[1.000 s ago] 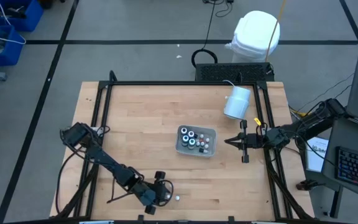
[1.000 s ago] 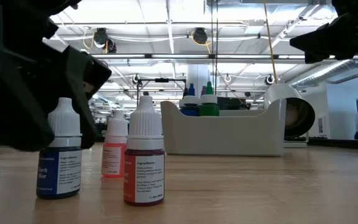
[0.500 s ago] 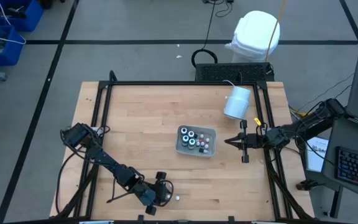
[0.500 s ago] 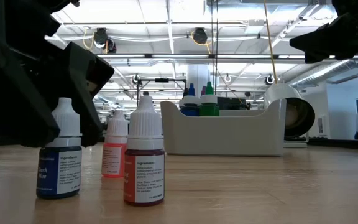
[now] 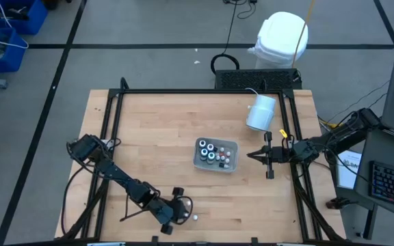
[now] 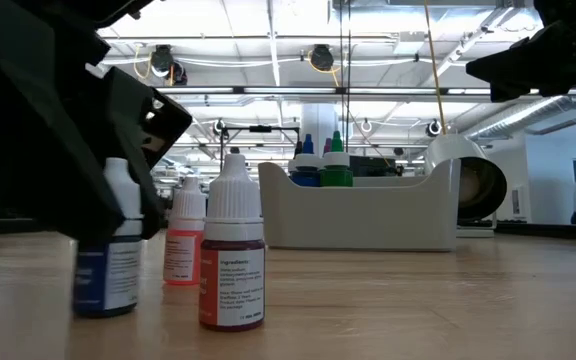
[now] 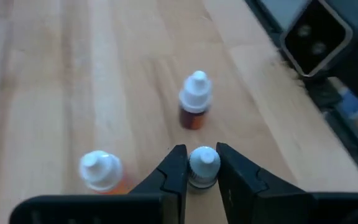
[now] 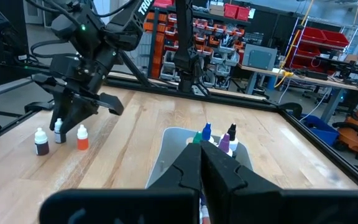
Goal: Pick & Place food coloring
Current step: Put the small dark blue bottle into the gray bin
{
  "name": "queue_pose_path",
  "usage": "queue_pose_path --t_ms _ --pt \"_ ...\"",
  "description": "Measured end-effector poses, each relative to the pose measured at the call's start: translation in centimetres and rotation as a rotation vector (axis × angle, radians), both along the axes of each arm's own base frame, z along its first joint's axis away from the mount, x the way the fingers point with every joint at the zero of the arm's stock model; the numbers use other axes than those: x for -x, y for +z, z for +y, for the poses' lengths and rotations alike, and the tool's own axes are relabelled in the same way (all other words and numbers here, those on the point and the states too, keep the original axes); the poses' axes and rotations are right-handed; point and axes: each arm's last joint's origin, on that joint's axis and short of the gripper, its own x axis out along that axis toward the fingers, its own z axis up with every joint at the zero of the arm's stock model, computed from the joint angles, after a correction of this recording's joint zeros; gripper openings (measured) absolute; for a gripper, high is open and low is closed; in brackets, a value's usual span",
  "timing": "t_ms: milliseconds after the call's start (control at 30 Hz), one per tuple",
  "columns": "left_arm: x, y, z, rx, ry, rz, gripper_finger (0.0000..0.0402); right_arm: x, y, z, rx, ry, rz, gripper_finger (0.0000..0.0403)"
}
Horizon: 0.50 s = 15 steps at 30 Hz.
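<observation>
Left gripper point(image 7: 201, 163) clamps a white-capped food coloring bottle point(image 7: 203, 165).

In the high view most of the wooden table point(image 5: 156, 137) is bare: the upper left and the upper middle of the frame leave wide passage. Obstacles sit right of centre: a clear tray point(image 5: 215, 155) packed with small bottles, and, above and right of it, a white cylinder point(image 5: 260, 113) lying near the table's upper right edge. The right gripper point(image 5: 254, 156) hangs just right of the tray, narrowing that gap. At the lower middle edge the left gripper point(image 7: 201, 171) fills the space around a blue bottle point(image 6: 108, 262), with a red bottle point(image 6: 232, 255) and an orange bottle point(image 6: 184, 245) close beside, leaving little passage there.
</observation>
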Motion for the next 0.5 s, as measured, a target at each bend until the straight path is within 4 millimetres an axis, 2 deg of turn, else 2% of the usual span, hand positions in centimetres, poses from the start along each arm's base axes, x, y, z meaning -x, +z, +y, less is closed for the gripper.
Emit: queue_pose_path --t_ms 67,133,333,500 --pt "0.2 0.6 -0.1 0.015 -0.022 0.01 0.0067 0.0 0.0 0.0 0.0 0.0 0.0 0.0" --pt "0.1 2.1 -0.4 0.032 -0.02 0.017 0.0067 0.0 0.0 0.0 -0.002 0.0 0.0 0.0" --pt "0.8 8.6 -0.9 -0.09 0.025 0.032 0.0067 0.0 0.0 0.0 -0.003 0.0 -0.001 0.0" --pt "1.8 14.1 0.2 -0.227 0.132 -0.072 0.0067 0.0 0.0 0.0 -0.003 0.0 0.0 0.0"
